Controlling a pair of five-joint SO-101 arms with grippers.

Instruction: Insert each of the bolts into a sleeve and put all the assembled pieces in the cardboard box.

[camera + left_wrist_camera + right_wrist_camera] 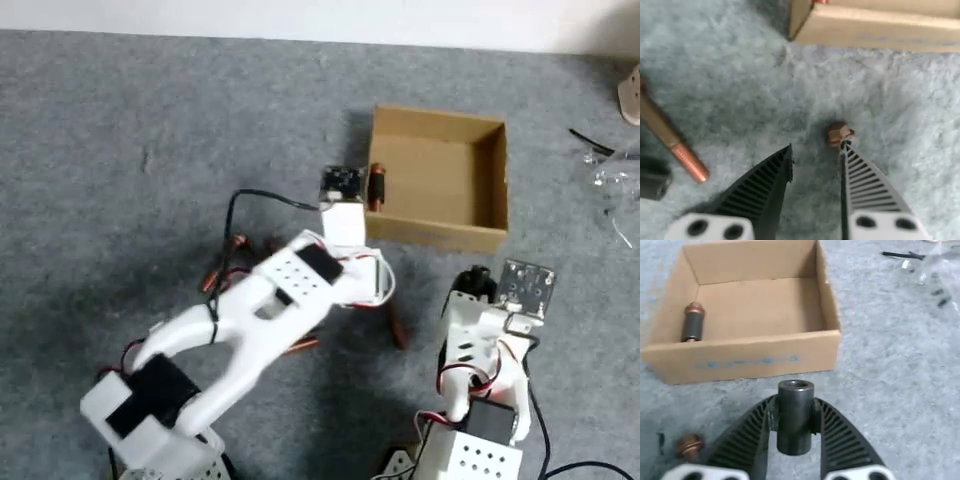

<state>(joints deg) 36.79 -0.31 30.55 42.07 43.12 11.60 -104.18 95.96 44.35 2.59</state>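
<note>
Right gripper [795,407] of mine is gripping a dark sleeve [795,422] firmly between its two fingers. The sleeve is standing upright in the lower middle of the right wrist picture. My left gripper [816,147] is hanging about half open and is holding nothing. One fingertip [846,152] is just beside the copper head of a bolt [840,133], which is lying on the grey carpet [900,100] near the middle of the frame. A second bolt [675,145] is lying at the left edge. The cardboard box [750,360] is sitting in the upper half of the right wrist picture, and one assembled piece [692,322] is lying inside along its left wall.
</note>
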